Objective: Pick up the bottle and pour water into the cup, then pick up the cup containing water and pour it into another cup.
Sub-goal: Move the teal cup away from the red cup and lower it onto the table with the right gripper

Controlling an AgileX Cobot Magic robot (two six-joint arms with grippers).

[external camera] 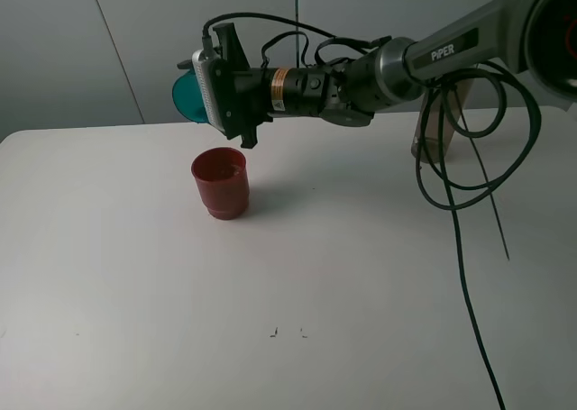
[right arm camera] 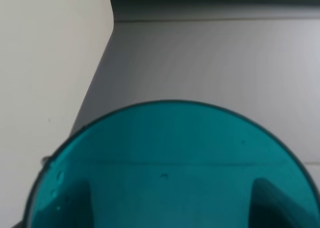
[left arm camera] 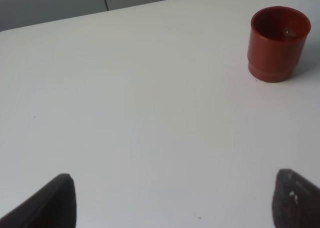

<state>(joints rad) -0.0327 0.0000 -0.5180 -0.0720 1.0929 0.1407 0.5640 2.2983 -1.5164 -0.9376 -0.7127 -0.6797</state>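
The teal-blue cup [external camera: 187,99] is held tipped on its side above and just behind the dark red cup [external camera: 221,183], its mouth facing left. My right gripper [external camera: 202,95] is shut on it, reaching across from the right. In the right wrist view the teal cup [right arm camera: 170,168] fills the lower frame, with my fingers [right arm camera: 272,203] seen through its wall. The red cup [left arm camera: 277,42] stands upright on the table. My left gripper [left arm camera: 175,203] is open and empty, high over bare table. The smoky bottle [external camera: 442,131] stands at the back right, partly hidden by arm and cables.
The white table [external camera: 135,275] ends at a grey wall behind. Black cables [external camera: 469,248] hang from the right arm across the table's right side. Small dark specks [external camera: 275,332] lie near the front middle.
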